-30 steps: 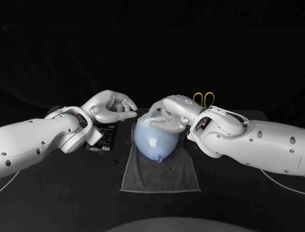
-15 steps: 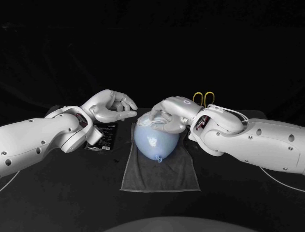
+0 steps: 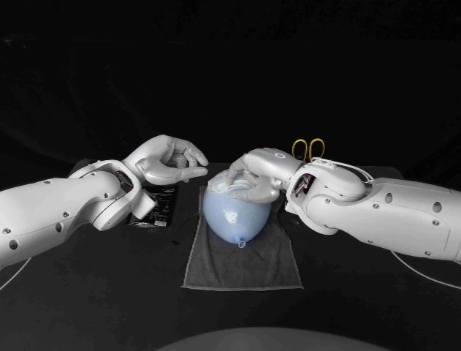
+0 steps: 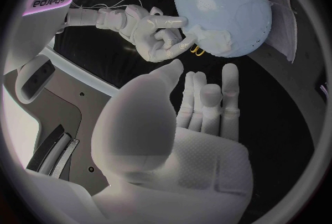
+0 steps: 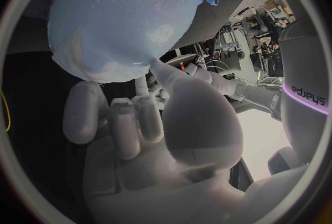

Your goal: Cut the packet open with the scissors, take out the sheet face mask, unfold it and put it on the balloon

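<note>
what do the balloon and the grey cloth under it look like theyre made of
Balloon: probably thin latex; smooth, slightly glossy skin with a highlight and a knotted neck. Cloth: seems a soft woven towel; matt, fuzzy surface, lying limp and flat.

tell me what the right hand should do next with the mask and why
Probably smooth the sheet mask further along the balloon with the right hand: the mask covers only the end by its fingers, the rest is bare.
</note>
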You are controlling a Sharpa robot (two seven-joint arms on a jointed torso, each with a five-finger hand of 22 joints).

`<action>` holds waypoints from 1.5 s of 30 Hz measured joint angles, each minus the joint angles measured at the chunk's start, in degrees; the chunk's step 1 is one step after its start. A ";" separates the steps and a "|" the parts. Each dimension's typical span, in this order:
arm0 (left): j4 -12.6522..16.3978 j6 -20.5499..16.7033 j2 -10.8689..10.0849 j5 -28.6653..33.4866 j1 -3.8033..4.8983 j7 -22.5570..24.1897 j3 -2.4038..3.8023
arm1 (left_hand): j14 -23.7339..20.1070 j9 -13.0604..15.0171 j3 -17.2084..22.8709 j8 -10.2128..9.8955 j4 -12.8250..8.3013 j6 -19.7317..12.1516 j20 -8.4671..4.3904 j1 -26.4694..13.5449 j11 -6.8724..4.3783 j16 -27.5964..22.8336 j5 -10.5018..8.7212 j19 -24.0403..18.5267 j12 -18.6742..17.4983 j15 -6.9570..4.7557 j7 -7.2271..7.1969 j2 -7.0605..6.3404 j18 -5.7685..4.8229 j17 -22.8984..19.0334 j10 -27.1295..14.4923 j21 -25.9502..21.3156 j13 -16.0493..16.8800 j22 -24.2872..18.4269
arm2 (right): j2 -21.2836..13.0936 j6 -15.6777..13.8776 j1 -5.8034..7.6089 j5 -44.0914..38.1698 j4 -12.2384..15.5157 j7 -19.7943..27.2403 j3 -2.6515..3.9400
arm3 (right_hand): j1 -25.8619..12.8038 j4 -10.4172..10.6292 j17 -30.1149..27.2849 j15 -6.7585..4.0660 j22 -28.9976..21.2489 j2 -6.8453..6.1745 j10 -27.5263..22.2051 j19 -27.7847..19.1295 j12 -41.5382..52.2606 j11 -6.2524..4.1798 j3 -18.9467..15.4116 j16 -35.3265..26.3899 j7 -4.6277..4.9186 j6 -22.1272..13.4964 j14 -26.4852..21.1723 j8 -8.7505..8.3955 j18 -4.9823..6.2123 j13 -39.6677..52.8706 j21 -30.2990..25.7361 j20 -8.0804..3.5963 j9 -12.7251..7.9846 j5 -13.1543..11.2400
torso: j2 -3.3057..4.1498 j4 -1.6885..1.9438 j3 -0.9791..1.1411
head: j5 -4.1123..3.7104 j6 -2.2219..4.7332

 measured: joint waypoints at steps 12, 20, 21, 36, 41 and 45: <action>0.17 0.07 0.10 0.35 0.00 -0.04 0.00 | 0.00 -0.09 0.15 0.00 0.16 0.00 0.00 0.24 0.00 0.00 0.00 0.00 0.00 0.00 0.00 0.24 0.52 -0.09 0.00 0.00 -0.06 -0.02 | 1.18 0.31 0.10 -0.33 -1.99 -1.09 0.04 | 4.32 -0.84 0.05 -0.14 -0.04 5.63 0.24 0.05 -0.09 -0.41 3.76 0.05 -1.06 2.50 0.13 0.08 -0.01 -0.05 0.70 -0.06 -0.03 0.00 | -0.01 0.00 0.04 | -0.09 -0.03; 0.51 0.18 0.11 0.45 0.00 -0.10 -0.01 | 0.00 -0.11 0.15 0.00 0.16 0.00 0.00 0.45 0.00 0.00 0.00 0.00 0.00 0.00 0.00 0.45 0.49 -0.12 0.00 0.00 -0.14 -0.04 | 1.68 0.40 0.15 -0.81 -2.65 -1.87 0.05 | 4.13 -1.13 0.04 -1.07 -0.02 6.87 0.13 0.52 0.90 -1.36 4.46 0.05 -2.08 4.13 0.19 1.90 -0.01 -0.03 1.66 -0.57 0.89 -0.01 | 0.01 0.00 0.04 | -0.15 -0.09; 0.54 0.21 0.11 0.46 0.00 -0.11 -0.01 | 0.00 -0.16 0.15 0.00 0.16 0.00 0.00 0.45 0.00 0.00 0.00 0.00 0.00 0.00 0.00 0.45 0.48 -0.18 0.00 0.00 -0.14 -0.04 | 1.71 0.43 0.15 -0.88 -2.70 -1.96 0.05 | 4.13 -1.27 0.05 -1.08 -0.02 6.87 0.23 0.54 1.13 -1.46 4.61 0.05 -2.22 4.28 0.19 2.19 -0.01 -0.03 1.85 -0.74 1.00 -0.01 | 0.01 0.00 0.04 | -0.16 -0.12; 1.01 0.51 0.23 -2.48 -0.02 -0.25 -0.04 | -6.70 -1.48 1.50 -1.41 -0.40 -0.52 0.75 2.64 0.85 -2.72 0.00 -0.76 -4.59 0.70 0.51 -0.56 0.39 -7.70 -2.71 -1.36 -2.98 -0.56 | 1.66 -0.54 0.17 -1.53 -2.38 -3.29 0.06 | 4.31 -1.61 0.00 -1.48 0.00 7.49 0.12 0.43 1.94 -1.75 5.28 -0.15 -2.56 4.59 0.20 3.40 -0.01 0.00 2.88 -1.05 1.89 -0.16 | -0.01 0.00 0.03 | -0.08 0.16; 0.39 -0.87 1.22 -9.45 -0.48 -0.04 -0.14 | -9.12 -2.79 -0.87 -2.49 0.14 -1.50 1.02 1.55 1.93 -3.56 0.00 -1.02 -7.89 1.74 1.47 -3.14 0.35 -10.46 -4.43 -2.14 -5.27 -1.18 | 1.56 -0.84 0.17 -1.53 -2.26 -3.51 0.05 | 4.30 -1.66 0.01 -1.48 -0.02 7.49 0.23 0.43 1.94 -1.86 5.33 0.05 -2.56 4.58 0.20 3.40 -0.01 -0.02 2.88 -1.05 1.93 -0.17 | -0.02 0.00 0.03 | -0.04 0.21; -0.40 -3.21 2.12 -14.48 -0.88 0.04 -0.21 | -10.03 -3.40 -2.19 -2.72 0.39 -1.71 1.24 1.78 2.35 -3.77 0.00 -0.80 -9.13 2.03 1.68 -3.35 0.35 -11.34 -5.03 -2.40 -6.41 -1.49 | 1.51 -0.88 0.16 -1.53 -2.22 -3.62 0.05 | 4.30 -1.67 0.01 -1.48 -0.04 7.48 0.32 0.43 1.93 -1.96 5.33 0.05 -2.56 4.57 0.20 3.40 -0.01 -0.05 2.88 -1.05 1.96 -0.26 | -0.02 -0.03 0.01 | -0.04 0.29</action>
